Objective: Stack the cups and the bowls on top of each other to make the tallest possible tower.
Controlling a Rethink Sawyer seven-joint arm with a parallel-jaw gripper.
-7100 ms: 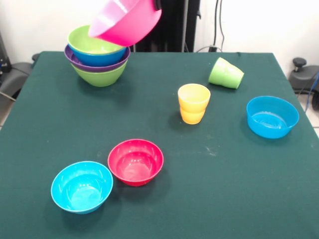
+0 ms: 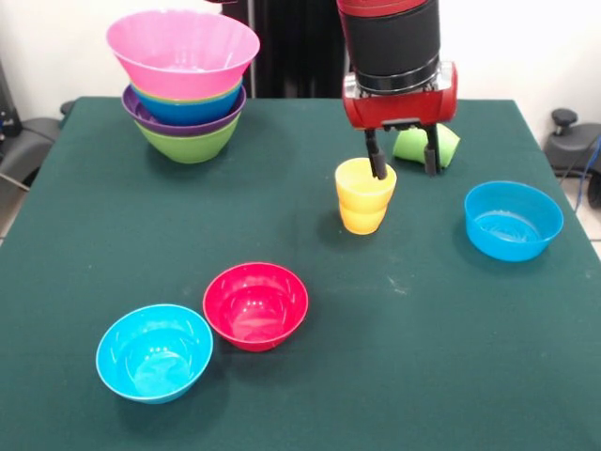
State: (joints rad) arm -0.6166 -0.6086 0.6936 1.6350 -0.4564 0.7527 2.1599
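Note:
The tower [image 2: 184, 89] stands at the back left: a lime green bowl at the base, then purple, blue and green rims, and the huge pink bowl [image 2: 182, 49] on top. The yellow-orange cup [image 2: 365, 194] stands upright mid-table. My gripper [image 2: 404, 162] is open above its right rim; one finger [image 2: 377, 157] hangs above the cup's mouth, the other to its right. The light green cup [image 2: 424, 145] lies on its side behind the gripper, partly hidden. A blue bowl [image 2: 513, 220] sits at the right. The small red bowl [image 2: 255, 305] and small cyan bowl [image 2: 154, 352] sit at the front left.
The green table [image 2: 300, 395] shows its left, right and far edges; its near edge is out of view. Black equipment and cables stand beyond its far edge.
The pink bowl, earlier held tilted above the tower, now sits level on top of it. The arm has moved right and come down over the yellow-orange cup.

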